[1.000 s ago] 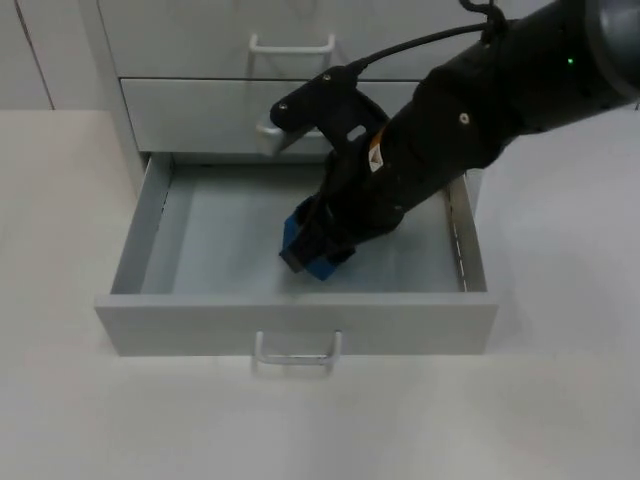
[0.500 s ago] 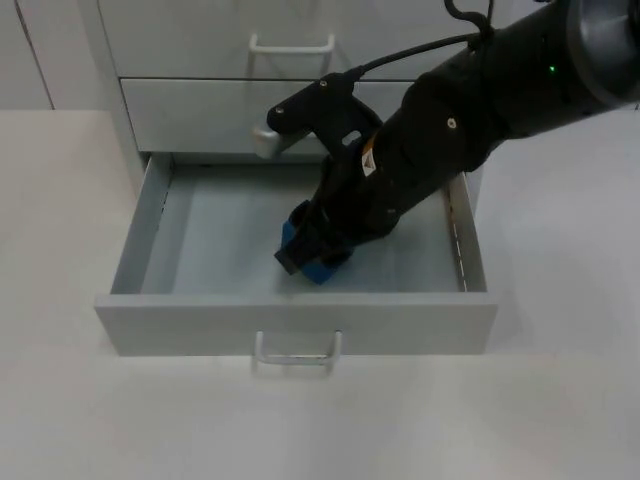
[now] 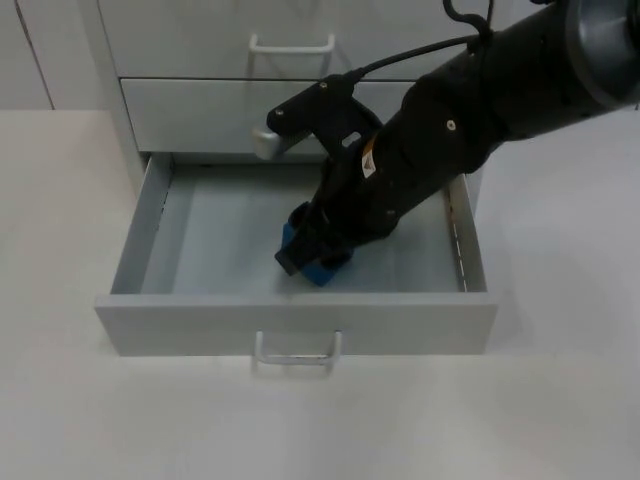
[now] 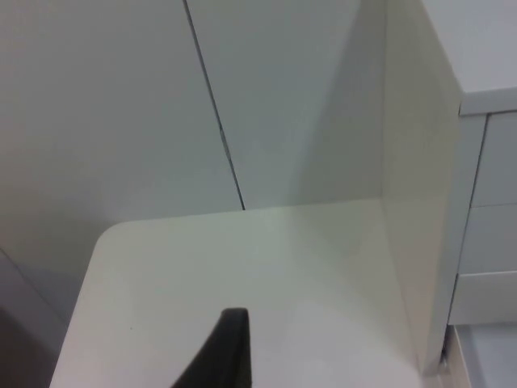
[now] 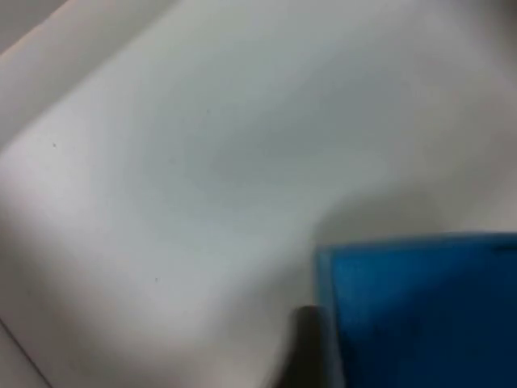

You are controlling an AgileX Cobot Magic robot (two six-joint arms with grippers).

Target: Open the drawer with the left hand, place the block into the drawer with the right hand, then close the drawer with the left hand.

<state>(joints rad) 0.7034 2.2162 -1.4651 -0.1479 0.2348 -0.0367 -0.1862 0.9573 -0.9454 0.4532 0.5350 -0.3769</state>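
- Now, from the top, my right gripper [image 3: 305, 255] releases the blue block [image 3: 318, 268] inside the open drawer [image 3: 297, 322].
- Left wrist: cabinet [image 4: 416, 202], one fingertip; grip unclear.

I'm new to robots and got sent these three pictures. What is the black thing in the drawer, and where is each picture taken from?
It is a robot arm. The top view looks down on a white cabinet's open drawer. The right tool, the grasping end of the right arm, reaches into it, releasing a blue block on the drawer floor. The right wrist view looks along that tool at the block. The left wrist view shows the left tool waiting over the table beside the cabinet.
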